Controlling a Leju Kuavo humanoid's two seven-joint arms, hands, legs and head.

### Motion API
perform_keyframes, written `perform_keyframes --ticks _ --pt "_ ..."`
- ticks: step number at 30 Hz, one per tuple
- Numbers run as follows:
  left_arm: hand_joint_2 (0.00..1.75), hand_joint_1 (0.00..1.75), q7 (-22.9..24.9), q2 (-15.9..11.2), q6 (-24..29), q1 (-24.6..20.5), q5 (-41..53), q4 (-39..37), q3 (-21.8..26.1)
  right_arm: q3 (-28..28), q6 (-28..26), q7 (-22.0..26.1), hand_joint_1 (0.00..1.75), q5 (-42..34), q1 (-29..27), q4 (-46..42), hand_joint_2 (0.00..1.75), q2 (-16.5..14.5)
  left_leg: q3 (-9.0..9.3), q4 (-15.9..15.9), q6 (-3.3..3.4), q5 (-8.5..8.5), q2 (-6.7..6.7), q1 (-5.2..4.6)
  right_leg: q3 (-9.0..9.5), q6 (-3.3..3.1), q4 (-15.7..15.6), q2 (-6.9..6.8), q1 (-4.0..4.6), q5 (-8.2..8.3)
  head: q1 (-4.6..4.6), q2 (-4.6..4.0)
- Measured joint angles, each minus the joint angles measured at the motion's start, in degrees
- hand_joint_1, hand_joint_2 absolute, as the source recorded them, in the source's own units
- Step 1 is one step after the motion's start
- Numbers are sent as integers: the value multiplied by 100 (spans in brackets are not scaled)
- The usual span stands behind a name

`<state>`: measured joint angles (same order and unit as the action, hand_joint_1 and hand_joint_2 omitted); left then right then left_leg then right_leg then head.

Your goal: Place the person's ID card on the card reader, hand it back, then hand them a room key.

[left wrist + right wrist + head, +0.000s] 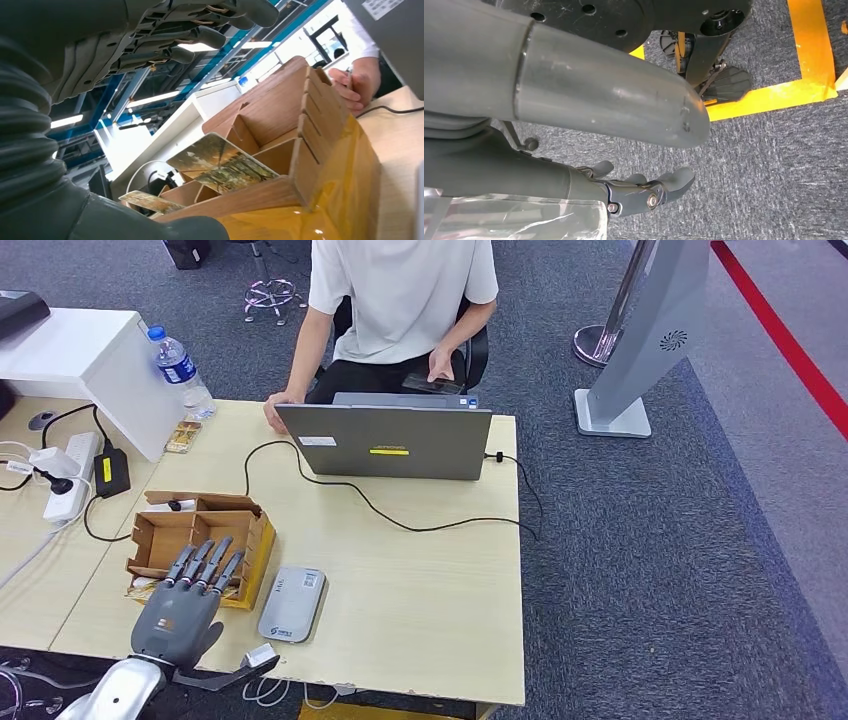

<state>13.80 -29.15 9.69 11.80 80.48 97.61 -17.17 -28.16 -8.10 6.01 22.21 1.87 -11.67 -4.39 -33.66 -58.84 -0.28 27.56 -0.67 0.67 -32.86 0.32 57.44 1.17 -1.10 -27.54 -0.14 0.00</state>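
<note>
High head view down over the table; left wrist view close behind the cardboard organizer, shared.

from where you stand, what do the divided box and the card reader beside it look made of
Box: looks like brown corrugated cardboard, matte, with slotted dividers and raw cut edges; its outer side is glossy yellow, probably tape or film.
Card reader: looks like smooth silver-grey plastic with rounded corners and a slight sheen, though metal can't be ruled out.

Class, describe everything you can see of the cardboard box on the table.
The cardboard box is brown, open-topped and split by slotted dividers into compartments, with a glossy yellow outer side. It sits near the table's front left edge, beside the grey card reader. Picture-printed cards stand tilted inside. The left robot hand hovers over it, fingers extended.
</note>
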Motion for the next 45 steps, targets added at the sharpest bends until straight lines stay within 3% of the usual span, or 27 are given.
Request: perform_keyframes --ticks 11,15,32,45 --pt "175 0 -14 124 8 61 -15 -100 414 -40 27 0 0 97 0 -2 0 0 0 0 0 0 0 0 1 0 0 0 0 0 0 0" --pt "175 175 -61 161 -10 83 -44 -151 508 -44 27 0 0 126 1 -2 0 0 0 0 0 0 0 0 1 0 0 0 0 0 0 0" --pt "175 175 -349 144 -428 92 -327 -459 817 -185 50 0 0 234 5 -2 0 0 2 0 0 0 -1 0 3 0 0 -4 0 0 1 0" --pt "175 175 -440 182 85 188 -283 -205 838 -293 80 20 0 289 6 -4 0 0 3 0 0 0 -1 1 4 0 0 -5 1 0 0 0"
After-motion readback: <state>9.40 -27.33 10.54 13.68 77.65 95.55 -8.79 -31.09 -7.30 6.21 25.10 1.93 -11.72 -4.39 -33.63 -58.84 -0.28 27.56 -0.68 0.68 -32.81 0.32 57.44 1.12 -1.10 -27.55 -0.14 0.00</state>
